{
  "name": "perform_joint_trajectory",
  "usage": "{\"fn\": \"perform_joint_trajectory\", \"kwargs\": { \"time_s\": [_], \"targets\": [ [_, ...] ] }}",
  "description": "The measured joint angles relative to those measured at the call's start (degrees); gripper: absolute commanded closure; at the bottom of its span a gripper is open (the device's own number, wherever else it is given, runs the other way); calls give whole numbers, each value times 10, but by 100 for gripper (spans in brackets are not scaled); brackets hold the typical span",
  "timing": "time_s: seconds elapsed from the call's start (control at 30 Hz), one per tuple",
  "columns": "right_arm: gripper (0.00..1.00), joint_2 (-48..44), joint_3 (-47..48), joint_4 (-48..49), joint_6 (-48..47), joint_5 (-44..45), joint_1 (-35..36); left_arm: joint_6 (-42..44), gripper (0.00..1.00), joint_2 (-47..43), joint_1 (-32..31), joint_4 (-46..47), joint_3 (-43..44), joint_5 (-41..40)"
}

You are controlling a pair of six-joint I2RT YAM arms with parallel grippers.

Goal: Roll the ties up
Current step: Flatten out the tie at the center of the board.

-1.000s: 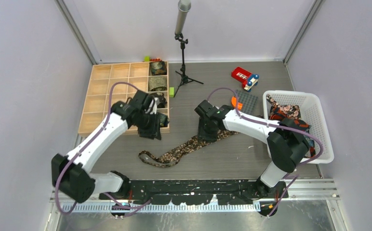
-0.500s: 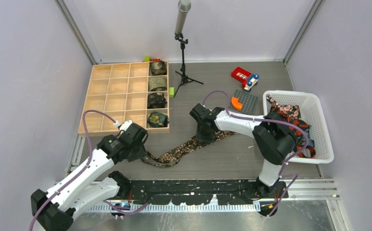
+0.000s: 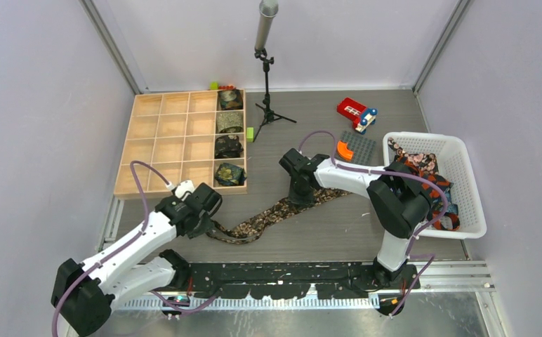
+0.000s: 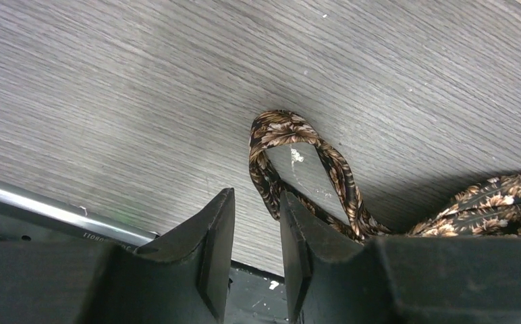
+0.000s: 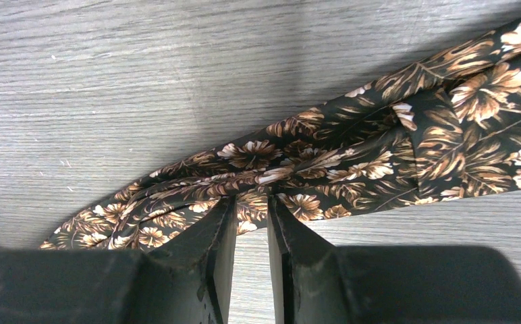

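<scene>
Grey tabletop (image 3: 324,232) held the floral tie (image 3: 268,214); right gripper (image 5: 251,201) stood slightly open over it, left gripper (image 4: 256,196) slightly parted beside its looped end.

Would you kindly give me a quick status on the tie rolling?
Left tool open at thin end of tie. Right tool slightly open over it mid-length. Still unrolled, thin end looped. Nothing in the way.

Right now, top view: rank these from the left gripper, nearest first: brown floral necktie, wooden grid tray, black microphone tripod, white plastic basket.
From the left gripper:
1. brown floral necktie, its end right at the fingertips, near edge.
2. wooden grid tray, just behind the gripper, left side.
3. black microphone tripod, back centre.
4. white plastic basket, far right.
</scene>
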Motion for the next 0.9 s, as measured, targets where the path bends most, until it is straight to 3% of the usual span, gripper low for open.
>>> {"fn": "perform_joint_trajectory", "kwargs": {
  "time_s": [0.2,0.3,0.33,0.57,0.9],
  "targets": [
    [72,1,0,0,-5,-2,-2,-3,79,22,14,48,-34,4],
    [72,2,1,0,-8,-3,-2,-1,98,39,27,69,-46,8],
    [72,2,1,0,-8,-4,-3,1,100,46,32,76,-47,10],
    [72,5,3,-1,-12,-16,-12,48,100,84,113,70,-14,39],
    [72,27,35,-4,-26,-13,-24,141,97,141,303,0,105,152]
  ]
}}
